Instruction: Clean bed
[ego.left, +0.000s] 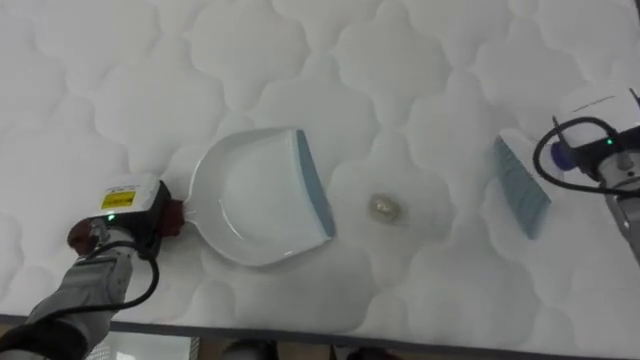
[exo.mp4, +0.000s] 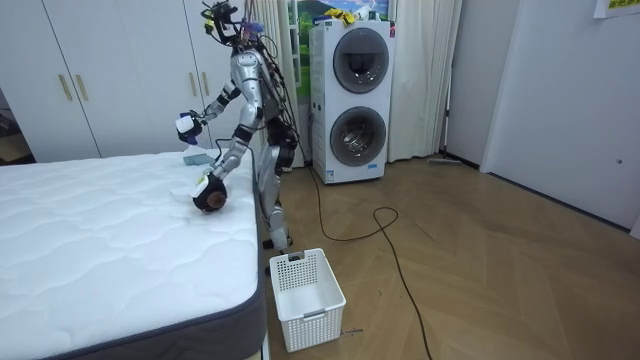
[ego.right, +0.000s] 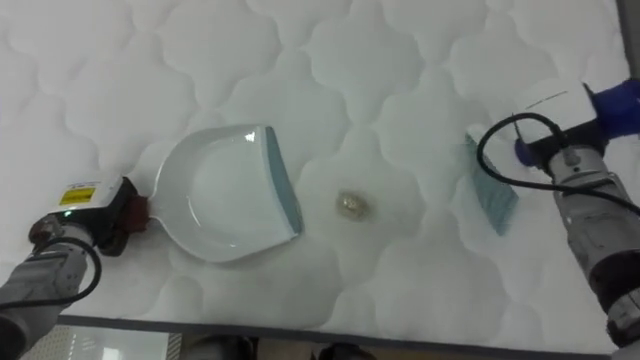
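Observation:
A white dustpan (ego.left: 250, 195) with a blue lip lies on the white quilted mattress (ego.left: 330, 60), its lip facing right. My left hand (ego.left: 128, 212) at the lower left is shut on its dark red handle (ego.left: 175, 213). A small pale crumpled scrap (ego.left: 384, 208) lies on the mattress just right of the lip. Further right, the blue bristles of a brush (ego.left: 522, 186) rest on the mattress, with my right hand (ego.left: 600, 155) shut on the brush's handle. The scrap lies between the dustpan and the brush.
I stand at the bed's (exo.mp4: 110, 240) side, by its far corner in the room view. A white slatted basket (exo.mp4: 306, 296) stands on the wooden floor near the bed's foot. A stacked washer and dryer (exo.mp4: 350, 100) stand behind me. The mattress edge (ego.left: 300, 330) runs along the bottom.

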